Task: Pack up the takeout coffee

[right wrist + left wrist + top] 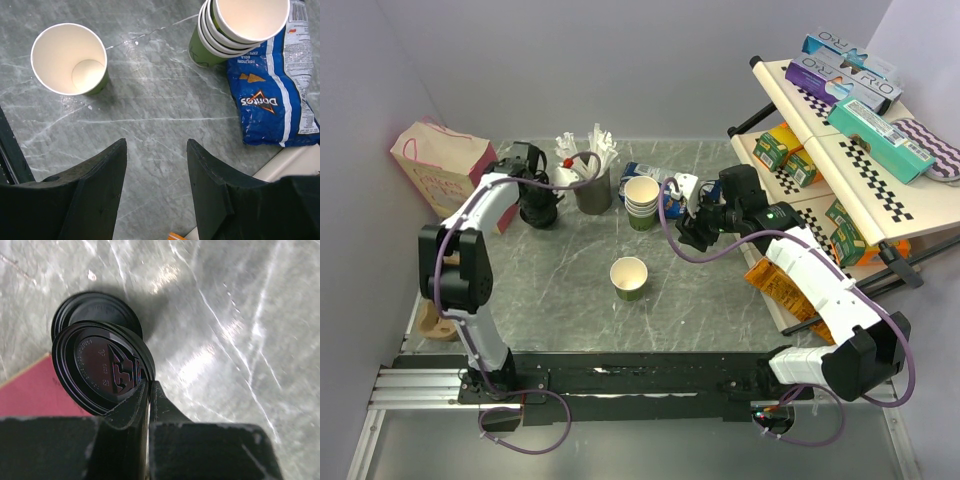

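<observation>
The takeout coffee cup (629,278), green-sided and cream inside, stands upright with no lid at the middle of the table; the right wrist view also shows this cup (69,59). At the back left, my left gripper (534,188) is over a stack of black lids (538,212). My left gripper (149,388) is shut on the rim of the top black lid (100,365), and another lid (95,310) lies behind it. My right gripper (156,150) hangs open over bare table, right of the cup, holding nothing.
A stack of lidless cups (641,200) and a blue Doritos bag (272,95) sit at the back middle. A grey holder of utensils (591,185) stands beside the lids. A pink paper bag (440,165) is at the far left. A rack of boxes (850,150) fills the right side.
</observation>
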### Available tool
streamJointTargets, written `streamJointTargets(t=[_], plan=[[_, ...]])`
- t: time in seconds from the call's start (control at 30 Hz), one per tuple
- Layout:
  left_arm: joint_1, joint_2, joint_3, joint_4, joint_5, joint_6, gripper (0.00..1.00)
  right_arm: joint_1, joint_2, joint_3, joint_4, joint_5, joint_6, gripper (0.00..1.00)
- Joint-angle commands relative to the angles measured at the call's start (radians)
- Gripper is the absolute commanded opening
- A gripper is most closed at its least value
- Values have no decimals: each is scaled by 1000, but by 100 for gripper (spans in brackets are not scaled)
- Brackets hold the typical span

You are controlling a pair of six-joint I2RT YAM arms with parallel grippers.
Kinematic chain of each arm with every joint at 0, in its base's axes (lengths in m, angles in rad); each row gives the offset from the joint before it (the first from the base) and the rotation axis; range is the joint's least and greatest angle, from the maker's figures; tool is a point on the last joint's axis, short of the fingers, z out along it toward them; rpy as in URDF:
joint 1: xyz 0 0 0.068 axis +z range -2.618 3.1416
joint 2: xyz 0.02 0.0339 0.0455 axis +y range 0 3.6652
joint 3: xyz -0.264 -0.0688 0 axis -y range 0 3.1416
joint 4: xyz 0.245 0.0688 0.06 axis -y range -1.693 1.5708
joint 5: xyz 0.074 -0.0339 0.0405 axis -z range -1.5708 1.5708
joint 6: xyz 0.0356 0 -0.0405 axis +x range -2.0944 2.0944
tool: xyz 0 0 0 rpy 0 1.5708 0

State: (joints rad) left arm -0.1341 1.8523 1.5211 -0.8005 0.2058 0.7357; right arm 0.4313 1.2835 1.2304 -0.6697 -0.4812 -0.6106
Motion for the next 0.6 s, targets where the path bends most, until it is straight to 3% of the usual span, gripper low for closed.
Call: streamJointTargets(t=[0.0, 0.27, 0.47, 0.57], plan=[[8, -136, -42, -55, -2, -35, 1, -8, 4, 46, 33, -14, 14, 59], [22, -295, -288, -39, -77, -15, 5, -6, 19, 43, 39, -27, 23, 59], [22, -269, -306, 10, -51, -110, 14, -5, 45, 69, 39, -42, 34, 59], [25, -252, -294, 17, -30, -139, 11, -3, 45, 69, 41, -42, 37, 59]])
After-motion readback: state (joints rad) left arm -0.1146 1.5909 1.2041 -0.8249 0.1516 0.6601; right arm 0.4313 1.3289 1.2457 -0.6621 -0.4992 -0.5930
